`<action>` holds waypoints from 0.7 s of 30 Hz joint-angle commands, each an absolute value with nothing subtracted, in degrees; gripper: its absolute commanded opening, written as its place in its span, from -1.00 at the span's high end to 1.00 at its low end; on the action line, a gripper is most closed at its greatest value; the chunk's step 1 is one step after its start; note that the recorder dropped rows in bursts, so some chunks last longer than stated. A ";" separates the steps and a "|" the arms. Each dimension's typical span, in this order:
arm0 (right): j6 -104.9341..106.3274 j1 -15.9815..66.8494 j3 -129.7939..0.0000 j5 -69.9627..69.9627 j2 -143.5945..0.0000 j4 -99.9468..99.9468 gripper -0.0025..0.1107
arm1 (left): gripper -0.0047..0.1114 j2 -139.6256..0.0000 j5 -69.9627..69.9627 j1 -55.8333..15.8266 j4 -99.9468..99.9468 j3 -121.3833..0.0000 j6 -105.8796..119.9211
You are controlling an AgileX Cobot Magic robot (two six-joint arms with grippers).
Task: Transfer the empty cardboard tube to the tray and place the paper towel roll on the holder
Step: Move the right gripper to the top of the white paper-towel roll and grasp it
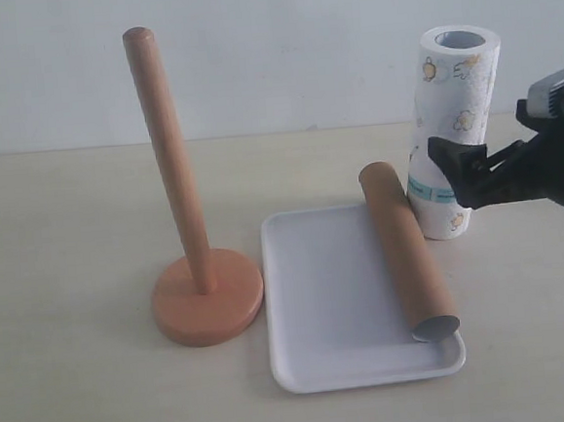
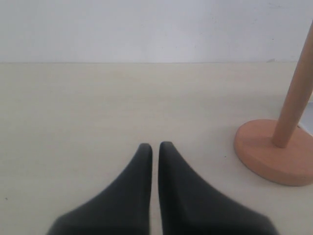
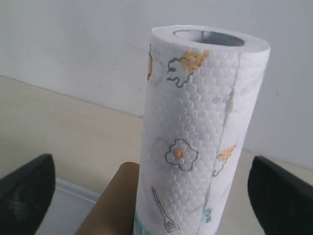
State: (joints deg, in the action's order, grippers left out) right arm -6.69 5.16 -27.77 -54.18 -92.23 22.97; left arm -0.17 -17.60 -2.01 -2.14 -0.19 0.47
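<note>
The brown cardboard tube [image 1: 408,252] lies along the right side of the white tray [image 1: 328,295], its far end reaching past the back rim beside the paper towel roll [image 1: 457,99]. The roll stands upright on the table behind the tray's right corner. My right gripper [image 1: 458,173] is open, level with the roll's lower half. In the right wrist view the roll [image 3: 195,127] stands between the wide-apart fingers [image 3: 27,193], with the tube [image 3: 110,205] just beyond it. The wooden holder [image 1: 208,300] stands bare to the left of the tray. My left gripper [image 2: 155,147] is shut and empty, high over the table left of the holder [image 2: 274,154].
A pale wall rises behind the table's back edge. The holder's pole [image 1: 168,152] is tall, about the height of the roll's top. The tray's rim [image 3: 78,192] shows beside the tube in the right wrist view.
</note>
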 commanded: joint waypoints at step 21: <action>-13.01 5.24 -46.98 -59.44 -111.66 19.20 -0.90 | 0.85 0.00 -17.50 -1.89 -2.44 0.00 0.45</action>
